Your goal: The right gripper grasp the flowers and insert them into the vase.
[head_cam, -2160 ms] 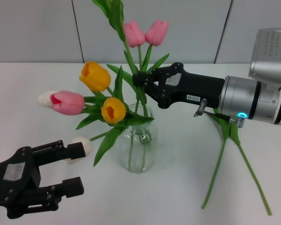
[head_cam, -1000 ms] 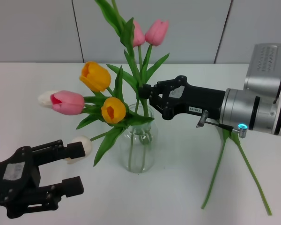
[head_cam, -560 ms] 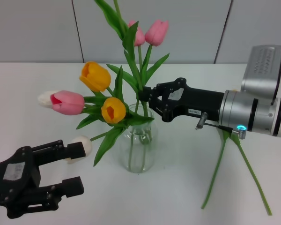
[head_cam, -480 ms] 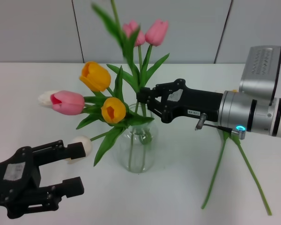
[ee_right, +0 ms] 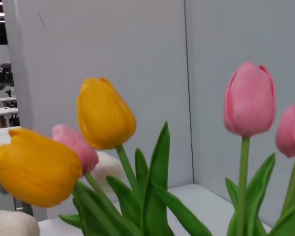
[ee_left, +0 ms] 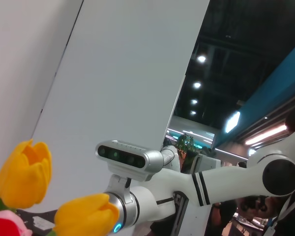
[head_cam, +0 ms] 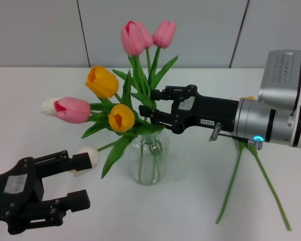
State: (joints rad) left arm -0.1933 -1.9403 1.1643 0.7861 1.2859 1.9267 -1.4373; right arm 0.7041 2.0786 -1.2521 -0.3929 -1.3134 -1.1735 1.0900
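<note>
White table [head_cam: 35, 85], wide and bare toward the left and rear edges, backed by grey wall panels [head_cam: 35, 30]. Right arm's silver-white wrist [head_cam: 268, 123] reaching in from the right edge, cut off by the frame. Right gripper [head_cam: 148, 105] level above the vase [head_cam: 149, 159], fingers spread apart, one above the other, tips among the leaves and clamped on nothing; green stems passing the gap between them. Left gripper [head_cam: 72, 181] low in the near left corner, fingers parted and empty, well apart from the vase, arm cropped by the frame.

Flowers [head_cam: 140, 45] standing in the vase near the table's middle: three pink buds upright at the top, yellow-orange blooms [head_cam: 103, 83] and a pink one [head_cam: 71, 110] leaning left. White buds [head_cam: 85, 158] half hidden, one behind the pink bloom, one behind the left gripper's upper finger. Stems visible through the clear glass; lower ends hard to make out. Two spare green stems [head_cam: 241, 175] lying flat on the table to the right, upper ends hidden under the right wrist.

Right wrist view: yellow bloom [ee_right: 105, 120] and pink bud [ee_right: 249, 98] up close, own fingers out of shot. Left wrist view: yellow blooms [ee_left: 22, 174] at the edge, robot's right arm and wrist camera beyond.
</note>
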